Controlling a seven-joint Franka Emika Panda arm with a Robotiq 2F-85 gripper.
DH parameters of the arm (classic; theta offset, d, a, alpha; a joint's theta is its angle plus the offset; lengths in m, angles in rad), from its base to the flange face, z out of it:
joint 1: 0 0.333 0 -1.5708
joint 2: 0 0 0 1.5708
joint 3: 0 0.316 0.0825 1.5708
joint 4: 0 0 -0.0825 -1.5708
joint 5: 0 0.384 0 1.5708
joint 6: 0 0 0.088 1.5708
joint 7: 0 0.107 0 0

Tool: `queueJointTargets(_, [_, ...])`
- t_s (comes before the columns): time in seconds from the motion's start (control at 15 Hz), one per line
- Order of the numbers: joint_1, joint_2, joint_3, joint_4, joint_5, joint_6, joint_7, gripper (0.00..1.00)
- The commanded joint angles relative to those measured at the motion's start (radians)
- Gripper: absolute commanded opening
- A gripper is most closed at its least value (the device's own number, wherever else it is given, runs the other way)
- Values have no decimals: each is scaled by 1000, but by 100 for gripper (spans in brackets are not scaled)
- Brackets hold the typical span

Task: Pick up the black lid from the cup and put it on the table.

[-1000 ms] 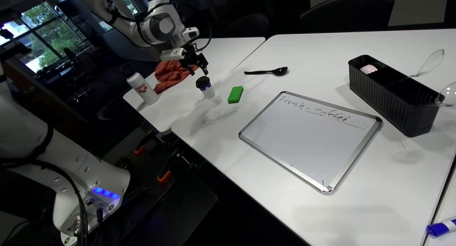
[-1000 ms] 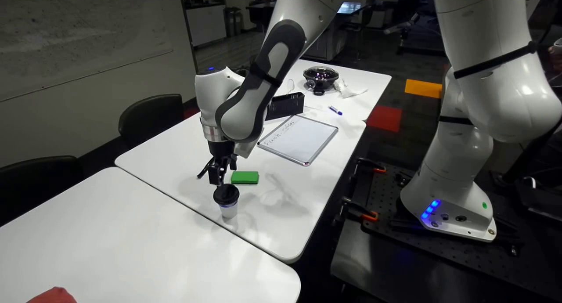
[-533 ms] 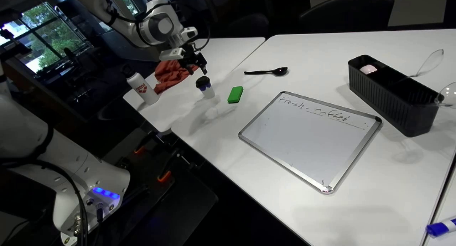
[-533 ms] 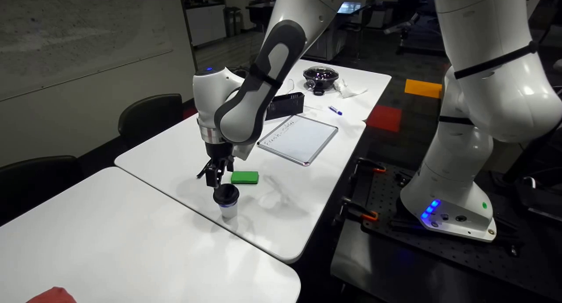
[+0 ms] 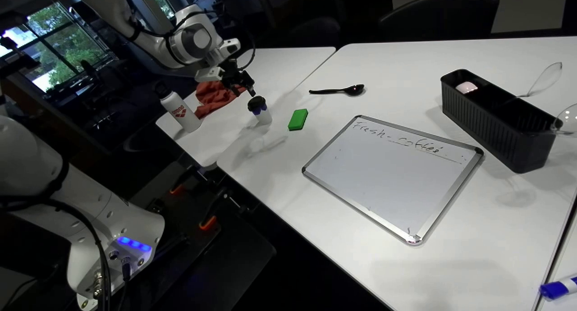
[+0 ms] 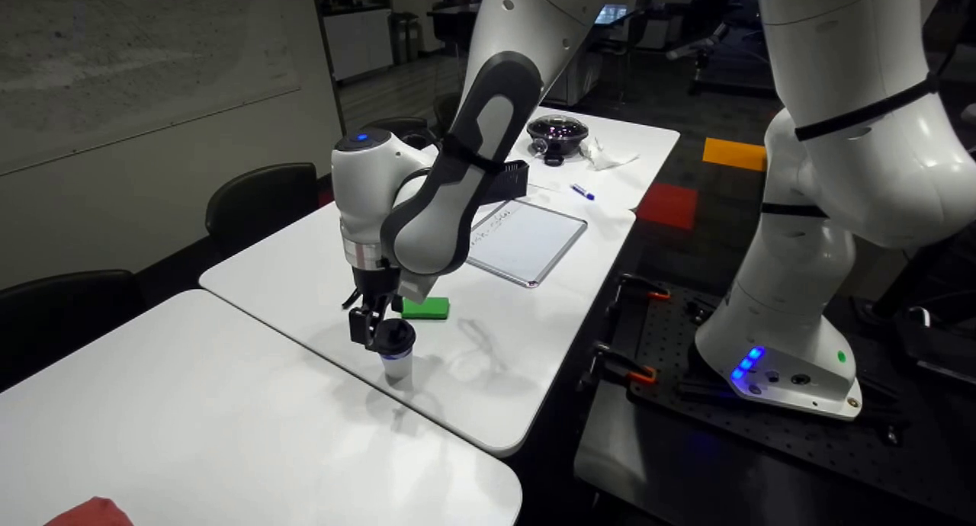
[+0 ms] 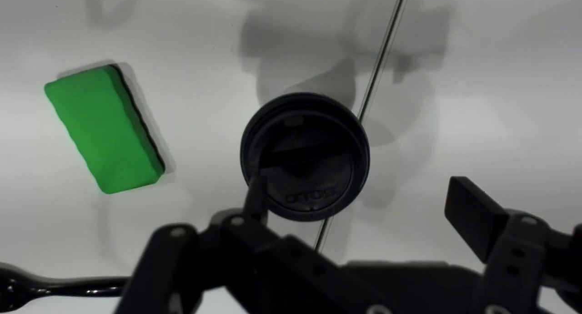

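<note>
A robot gripper, its fingers spread wide and holding nothing, hangs off-centre by the black lid, which sits on the cup on the table. In the wrist view one fingertip overlaps the lid's rim, while its opposite stands well apart. Lowered from there, the nearer finger could land on the lid and tip the small cup; closing too low, around the cup's wall, would likely bring both up together.
</note>
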Motion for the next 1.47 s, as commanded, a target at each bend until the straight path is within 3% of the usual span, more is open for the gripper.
queueJointTargets(0.0, [62,-16,-77,-46,-46,62,126,100])
queueJointTargets(0.07, [86,-17,-106,-50,-61,68,169,100])
queueJointTargets(0.13, [39,-1,-54,-20,-35,32,95,100])
queueJointTargets(0.67, [66,1,-98,-31,-49,56,144,100])
queueJointTargets(1.4, [13,25,-58,-28,-32,65,91,100])
